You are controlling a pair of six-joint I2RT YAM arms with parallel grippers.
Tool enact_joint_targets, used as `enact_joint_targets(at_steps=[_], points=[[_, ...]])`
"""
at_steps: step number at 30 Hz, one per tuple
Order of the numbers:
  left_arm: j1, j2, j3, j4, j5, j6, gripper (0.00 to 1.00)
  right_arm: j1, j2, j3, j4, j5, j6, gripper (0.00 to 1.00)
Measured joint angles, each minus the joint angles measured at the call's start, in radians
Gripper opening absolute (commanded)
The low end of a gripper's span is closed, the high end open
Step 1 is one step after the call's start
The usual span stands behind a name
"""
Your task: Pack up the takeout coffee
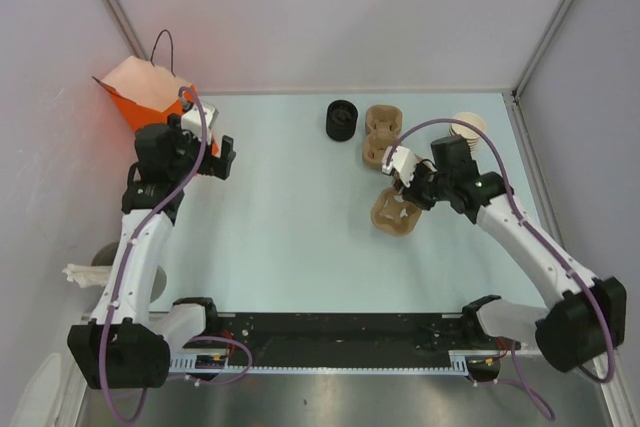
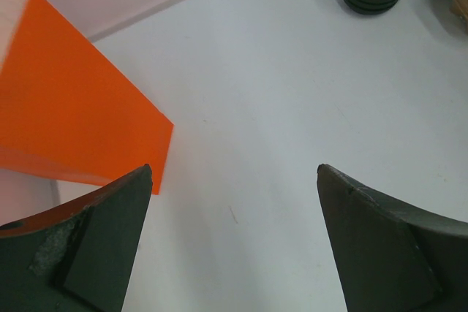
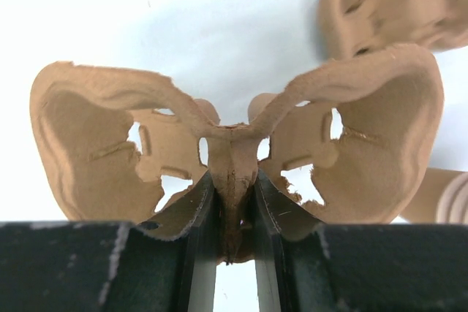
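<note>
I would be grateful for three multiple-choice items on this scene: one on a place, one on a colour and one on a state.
1. Where on the table does the orange box stand?
A) far-left corner
B) near-right corner
C) centre

2. What colour is the stack of lids?
A) white
B) black
C) green

3. How is the right gripper?
A) open over bare table
B) shut on the stack of lids
C) shut on a cardboard carrier

Answers:
1 A: in the top view the box sits by the far wall on the left.
2 B: the stack is black and ribbed in the top and left wrist views.
3 C: the right wrist view shows the jaws pinching the carrier's middle ridge.
</note>
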Motion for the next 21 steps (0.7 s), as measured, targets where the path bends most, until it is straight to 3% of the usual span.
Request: enact_joint_targets(at_steps=[5,11,21], points=[[0.0,0.011,0.137,-0.045,-0.074,0.075,1.0,0.033,-0.159,0.0,0.004,0.024,0.045,0.25],[0.0,0.034,0.249,-0.047,-0.176,0.15,1.0,0.044,-0.221,0.0,0.003,0.027,0.092,0.25],[0.037,0.275,0.358,-0.037,-0.276,0.172,0.99,0.101,-0.254,0.0,0.002,0.03,0.164,0.25]])
